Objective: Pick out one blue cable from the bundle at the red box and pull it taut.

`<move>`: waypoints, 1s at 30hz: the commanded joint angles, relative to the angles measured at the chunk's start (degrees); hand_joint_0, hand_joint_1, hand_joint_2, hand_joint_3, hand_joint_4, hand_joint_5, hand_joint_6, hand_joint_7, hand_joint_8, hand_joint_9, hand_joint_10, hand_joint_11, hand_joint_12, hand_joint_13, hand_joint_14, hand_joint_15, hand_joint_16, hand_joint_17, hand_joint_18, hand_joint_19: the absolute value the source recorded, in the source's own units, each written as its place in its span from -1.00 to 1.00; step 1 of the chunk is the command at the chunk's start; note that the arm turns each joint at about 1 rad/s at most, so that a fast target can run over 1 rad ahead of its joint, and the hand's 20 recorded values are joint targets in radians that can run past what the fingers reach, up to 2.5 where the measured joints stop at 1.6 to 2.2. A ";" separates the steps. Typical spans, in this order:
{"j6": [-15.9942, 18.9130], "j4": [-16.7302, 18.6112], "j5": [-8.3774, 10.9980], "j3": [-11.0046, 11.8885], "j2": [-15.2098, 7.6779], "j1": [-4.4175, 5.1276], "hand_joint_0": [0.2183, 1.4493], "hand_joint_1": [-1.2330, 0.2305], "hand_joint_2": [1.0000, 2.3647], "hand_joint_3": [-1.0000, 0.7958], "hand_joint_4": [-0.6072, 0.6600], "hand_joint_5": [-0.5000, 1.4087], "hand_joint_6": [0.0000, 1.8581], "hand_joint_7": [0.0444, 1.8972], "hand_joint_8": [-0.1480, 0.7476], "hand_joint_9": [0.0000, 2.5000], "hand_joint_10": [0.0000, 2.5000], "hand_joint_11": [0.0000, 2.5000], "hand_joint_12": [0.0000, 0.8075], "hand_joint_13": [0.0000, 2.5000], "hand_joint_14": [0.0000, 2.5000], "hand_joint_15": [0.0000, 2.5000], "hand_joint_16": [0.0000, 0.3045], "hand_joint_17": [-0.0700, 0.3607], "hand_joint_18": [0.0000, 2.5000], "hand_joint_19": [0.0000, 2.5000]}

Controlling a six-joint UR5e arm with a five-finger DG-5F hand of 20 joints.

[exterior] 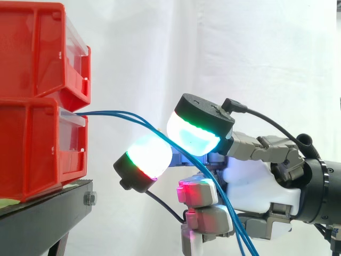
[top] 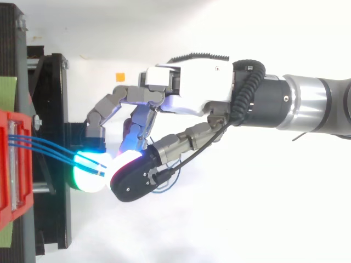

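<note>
Right of the red box (exterior: 32,154), the hand's (top: 192,87) curled fingers (exterior: 149,154) pinch the cables (exterior: 104,113); several seem caught, so pulling may tension more than one.

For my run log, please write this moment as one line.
phase: grasp | hand: pads pinch blue cables | cables: sagging, not taut | origin: lower red bin

Reaching in from the right, the hand (top: 192,87) pinches the blue cables (top: 49,149) from the red box (top: 6,164) between two glowing pads (top: 88,174).
</note>
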 commanded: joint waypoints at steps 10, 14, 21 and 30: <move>0.29 -0.58 -1.20 0.00 0.00 -0.57 -0.27 -0.24 -0.98 -0.20 -0.07 -0.68 0.03 -0.27 0.15 -0.26 -0.99 -0.62 -0.07 0.17 -0.98 -0.41 -0.71 -0.21 -0.24 -0.47; 0.38 -0.58 -1.20 0.00 0.00 -0.57 -0.27 -0.24 -0.98 -0.20 -0.05 -0.68 0.02 -0.27 0.16 -0.30 -0.99 -0.70 -0.04 0.21 -0.98 -0.53 -0.77 -0.31 -0.25 -0.56; 0.38 -0.58 -1.11 0.00 0.00 -0.66 -0.28 -0.25 -0.98 -0.20 -0.03 -0.67 0.02 -0.27 0.16 -0.31 -0.99 -0.72 0.10 0.12 -0.99 -0.80 -0.83 -0.40 -0.30 -0.65; 0.38 -0.58 -0.93 0.00 0.00 -0.57 -0.28 -0.25 -0.98 -0.20 -0.03 -0.67 0.02 -0.27 0.10 -0.44 -0.99 -0.80 0.13 -0.21 -1.00 -0.98 -0.75 -0.28 -0.41 -0.70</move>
